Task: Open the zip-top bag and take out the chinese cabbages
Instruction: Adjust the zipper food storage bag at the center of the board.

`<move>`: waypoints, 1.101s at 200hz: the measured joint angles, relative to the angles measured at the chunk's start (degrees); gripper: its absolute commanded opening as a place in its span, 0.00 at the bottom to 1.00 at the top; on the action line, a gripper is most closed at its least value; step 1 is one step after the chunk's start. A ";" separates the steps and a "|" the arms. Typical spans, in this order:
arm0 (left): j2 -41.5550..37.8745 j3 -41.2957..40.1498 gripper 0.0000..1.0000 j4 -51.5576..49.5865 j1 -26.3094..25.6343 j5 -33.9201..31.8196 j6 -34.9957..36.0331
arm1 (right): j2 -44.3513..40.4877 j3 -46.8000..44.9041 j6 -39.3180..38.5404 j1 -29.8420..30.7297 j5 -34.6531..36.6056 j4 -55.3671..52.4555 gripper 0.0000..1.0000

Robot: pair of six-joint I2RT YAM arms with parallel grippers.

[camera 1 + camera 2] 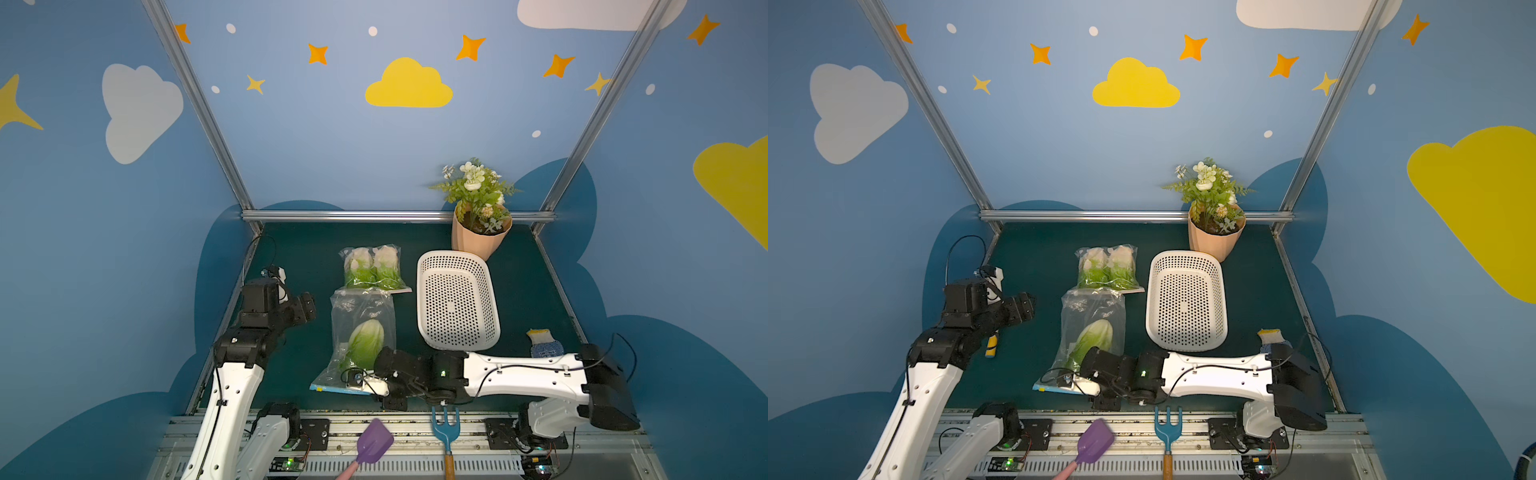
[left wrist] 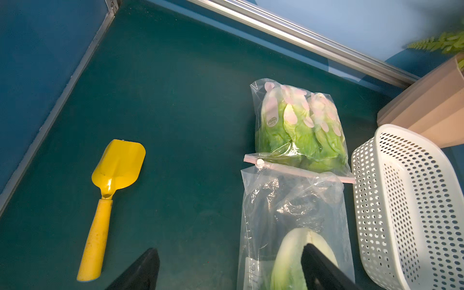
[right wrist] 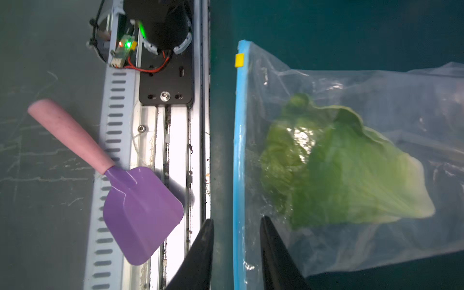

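A clear zip-top bag (image 1: 361, 307) lies mid-table with one chinese cabbage (image 1: 368, 338) inside. Its blue zip strip (image 3: 238, 150) faces the front edge, with a yellow slider (image 3: 239, 60) at the strip's far end. My right gripper (image 3: 237, 219) is well above that strip, jaws narrowly apart on either side of it, with mat showing between one finger and the strip. A second bag (image 1: 374, 268) behind holds two more cabbages (image 2: 298, 125), its pink strip (image 2: 301, 172) towards the first bag. My left gripper (image 1: 309, 305) hovers open to the left of the bags, holding nothing.
A white perforated basket (image 1: 457, 299) sits right of the bags, with a potted plant (image 1: 478, 241) behind it. A yellow trowel (image 2: 110, 190) lies at the left. A purple shovel (image 1: 374, 442) and a blue fork (image 1: 445, 432) rest on the front rail. A glove (image 1: 544, 343) lies far right.
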 measured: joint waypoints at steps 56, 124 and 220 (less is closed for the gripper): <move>-1.66 -1.36 0.90 1.25 1.57 1.84 -1.51 | 5.09 0.50 -3.89 3.19 2.51 1.90 0.28; -2.12 -1.62 0.90 1.55 1.88 2.80 -1.79 | 10.45 0.50 -4.66 3.39 6.62 6.36 0.28; -2.82 -1.62 0.90 1.60 1.99 3.32 -1.81 | 13.07 1.86 -7.85 0.94 9.55 9.11 0.48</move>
